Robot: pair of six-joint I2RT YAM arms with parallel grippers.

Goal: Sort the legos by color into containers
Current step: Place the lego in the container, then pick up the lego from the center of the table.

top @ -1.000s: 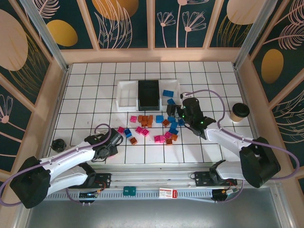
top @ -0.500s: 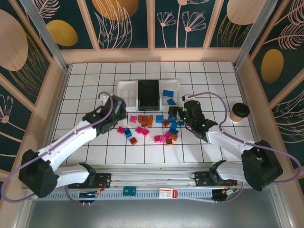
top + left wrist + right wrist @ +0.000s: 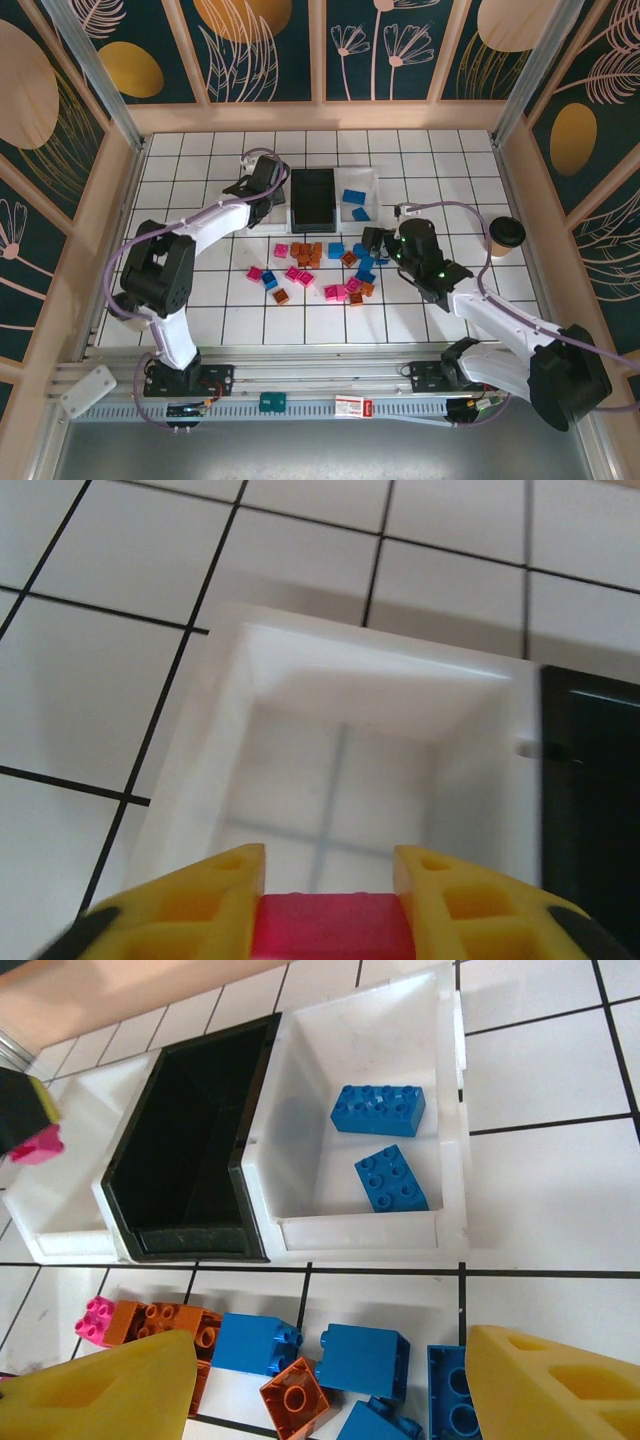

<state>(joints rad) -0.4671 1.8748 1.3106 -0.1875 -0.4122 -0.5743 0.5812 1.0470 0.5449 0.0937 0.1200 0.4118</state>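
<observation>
1. Left claw (image 3: 330, 875): reaches over the left white container (image 3: 350, 680) and pinches a pink lego (image 3: 330, 925) between its yellow fingers (image 3: 215, 900). The lego hangs above the container's open top.
2. Black container (image 3: 312, 197): stands between the two white containers, its long sides against theirs. All three form one row on the far half of the white tiled surface (image 3: 180, 160).
3. Right white container (image 3: 350, 1040): holds two blue legos (image 3: 378, 1110), both studs up, lying near each other but apart.
4. Right claw (image 3: 330, 1355): fingers spread wide with nothing gripped. It hovers low over the right end of the loose pile, on the near side of the right white container.
5. Loose legos (image 3: 320, 265): pink, orange-brown and blue pieces scattered on the surface on the near side of the containers. Several touch or overlap; the blue ones cluster mostly toward the right claw, the pink ones toward the left and near edge of the pile.
</observation>
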